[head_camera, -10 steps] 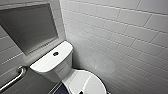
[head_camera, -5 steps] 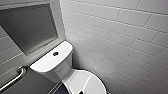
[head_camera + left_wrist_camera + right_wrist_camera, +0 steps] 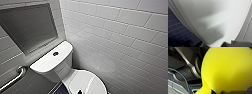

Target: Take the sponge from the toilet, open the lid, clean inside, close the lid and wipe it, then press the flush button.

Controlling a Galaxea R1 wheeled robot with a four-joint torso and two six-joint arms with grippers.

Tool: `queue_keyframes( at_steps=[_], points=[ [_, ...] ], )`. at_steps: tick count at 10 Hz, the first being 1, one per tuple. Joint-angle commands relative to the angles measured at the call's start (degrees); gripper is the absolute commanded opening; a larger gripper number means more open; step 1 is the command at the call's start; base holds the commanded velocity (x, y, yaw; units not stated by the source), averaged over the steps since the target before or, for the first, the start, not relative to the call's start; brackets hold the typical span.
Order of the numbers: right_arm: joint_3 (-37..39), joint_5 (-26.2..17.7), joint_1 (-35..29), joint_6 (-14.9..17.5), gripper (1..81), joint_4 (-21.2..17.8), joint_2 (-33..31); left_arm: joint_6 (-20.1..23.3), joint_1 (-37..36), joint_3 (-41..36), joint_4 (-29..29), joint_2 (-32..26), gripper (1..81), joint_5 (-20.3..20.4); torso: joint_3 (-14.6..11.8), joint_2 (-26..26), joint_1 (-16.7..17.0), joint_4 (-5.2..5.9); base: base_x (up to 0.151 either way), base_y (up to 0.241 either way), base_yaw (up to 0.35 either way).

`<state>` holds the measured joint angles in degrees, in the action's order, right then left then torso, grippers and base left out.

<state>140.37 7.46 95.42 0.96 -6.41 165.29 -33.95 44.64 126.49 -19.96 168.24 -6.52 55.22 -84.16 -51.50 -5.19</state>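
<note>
The white toilet [image 3: 53,63] stands in a corner, its tank top carrying a round flush button [image 3: 55,53]. Below the tank lies the lid [image 3: 85,82], down and glossy. In the left wrist view the lid [image 3: 211,18] looms very close, and my left gripper [image 3: 214,44] hangs open just over its rim with nothing between its fingers. The yellow-green sponge [image 3: 226,69] shows large and close in the right wrist view, away from the toilet. My right gripper [image 3: 211,90] is shut on the sponge's narrowed end.
A metal grab bar [image 3: 15,76] runs along the left wall under a recessed grey panel [image 3: 30,27]. White tiled wall [image 3: 120,37] closes the right side. Dark blue floor tiles [image 3: 176,31] lie beside the bowl. A thin blue cable [image 3: 184,78] runs behind the sponge.
</note>
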Motion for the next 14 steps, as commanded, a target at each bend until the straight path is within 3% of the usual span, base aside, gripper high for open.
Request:
queue_keyframes(
  at_steps=[1,12,14],
  points=[
    [-0.6,-5.1,1.6,-0.2,1.0,-0.1,-0.6,0.6,-8.7,-4.5,-1.2,-2.1,81.1,5.4,0.0,0.0,0.0,0.00,0.000,0.000,0.000],
    [-0.6,-5.1,1.6,0.1,1.0,0.3,-0.2,0.7,-3.1,-31.7,-1.0,-19.1,81.1,17.2,0.0,0.0,0.0,-0.02,0.000,0.000,0.000],
    [-0.6,-5.1,1.6,0.1,1.0,0.4,-0.2,0.7,-2.8,-34.4,-1.0,-20.7,81.1,18.1,-2.6,0.0,0.0,-0.02,0.000,0.000,0.000]
  ],
)
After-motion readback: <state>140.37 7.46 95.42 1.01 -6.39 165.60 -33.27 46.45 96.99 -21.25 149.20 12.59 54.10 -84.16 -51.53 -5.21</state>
